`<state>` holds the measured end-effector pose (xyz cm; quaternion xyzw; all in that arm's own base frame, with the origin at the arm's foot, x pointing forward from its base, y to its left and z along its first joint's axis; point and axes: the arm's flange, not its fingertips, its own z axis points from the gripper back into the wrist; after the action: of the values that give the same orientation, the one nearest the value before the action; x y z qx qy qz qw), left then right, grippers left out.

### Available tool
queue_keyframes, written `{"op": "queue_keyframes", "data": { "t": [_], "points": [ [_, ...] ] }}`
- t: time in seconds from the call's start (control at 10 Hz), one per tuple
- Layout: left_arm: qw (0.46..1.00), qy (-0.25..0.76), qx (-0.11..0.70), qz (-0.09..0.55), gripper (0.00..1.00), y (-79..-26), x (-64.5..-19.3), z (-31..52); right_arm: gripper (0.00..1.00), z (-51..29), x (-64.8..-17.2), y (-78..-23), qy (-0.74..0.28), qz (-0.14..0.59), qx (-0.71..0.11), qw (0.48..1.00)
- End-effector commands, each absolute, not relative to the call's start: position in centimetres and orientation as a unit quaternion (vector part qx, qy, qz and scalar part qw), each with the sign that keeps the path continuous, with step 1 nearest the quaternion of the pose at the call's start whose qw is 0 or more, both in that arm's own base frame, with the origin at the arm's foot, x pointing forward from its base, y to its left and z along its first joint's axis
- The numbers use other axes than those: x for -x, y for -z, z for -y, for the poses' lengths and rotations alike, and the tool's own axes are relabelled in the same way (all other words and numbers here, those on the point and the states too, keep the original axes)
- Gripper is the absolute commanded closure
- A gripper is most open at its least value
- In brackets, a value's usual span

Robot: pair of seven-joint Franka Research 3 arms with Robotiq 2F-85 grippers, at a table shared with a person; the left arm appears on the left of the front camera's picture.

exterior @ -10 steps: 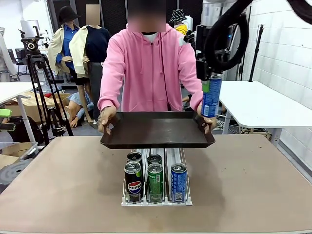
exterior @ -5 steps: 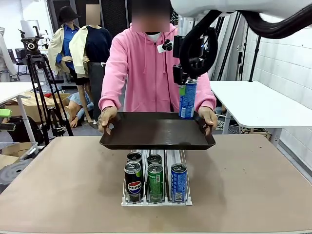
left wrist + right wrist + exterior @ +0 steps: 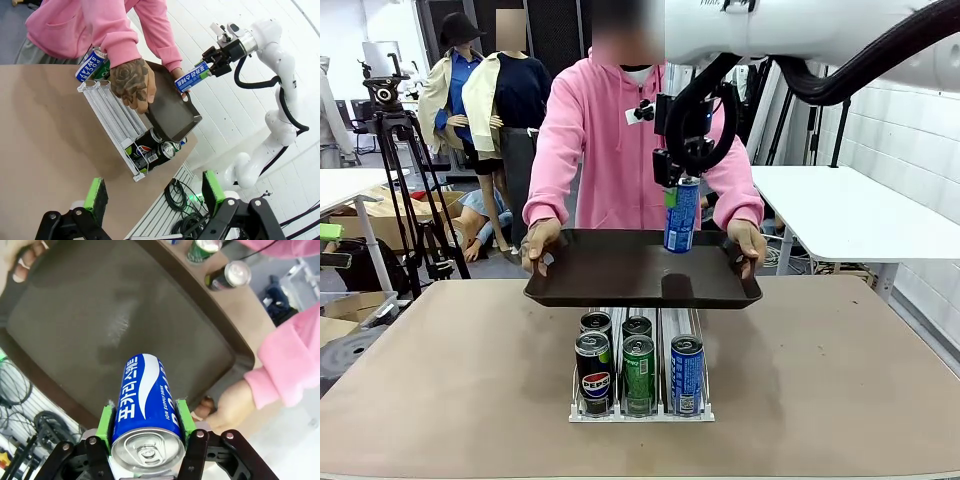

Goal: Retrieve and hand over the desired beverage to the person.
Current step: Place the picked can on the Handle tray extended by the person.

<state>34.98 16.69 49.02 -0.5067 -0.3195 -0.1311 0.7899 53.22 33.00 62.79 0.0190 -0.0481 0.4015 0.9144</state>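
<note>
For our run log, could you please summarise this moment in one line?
right gripper: jaws shut on blue can over tray | person holds tray | left gripper: jaws open

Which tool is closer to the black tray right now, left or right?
Right. The right tool holds a blue can above the tray; the left tool hangs open, well away from it.
</note>
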Motion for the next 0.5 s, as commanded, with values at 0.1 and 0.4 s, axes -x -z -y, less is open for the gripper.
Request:
{"op": "queue_keyframes", "data": {
  "t": [0.1, 0.4],
  "points": [
    [0.784, 0.132, 0.513, 0.324, 0.0, -49.2, -34.9, -16.8, 1.0, -34.4, -55.7, -62.3, -0.387, 0.048, -0.011, 0.921],
    [0.784, 0.132, 0.513, 0.324, 0.0, -49.2, -34.9, -16.8, 1.0, -34.8, -56.6, -60.2, -0.387, 0.029, -0.017, 0.921]
  ]
}}
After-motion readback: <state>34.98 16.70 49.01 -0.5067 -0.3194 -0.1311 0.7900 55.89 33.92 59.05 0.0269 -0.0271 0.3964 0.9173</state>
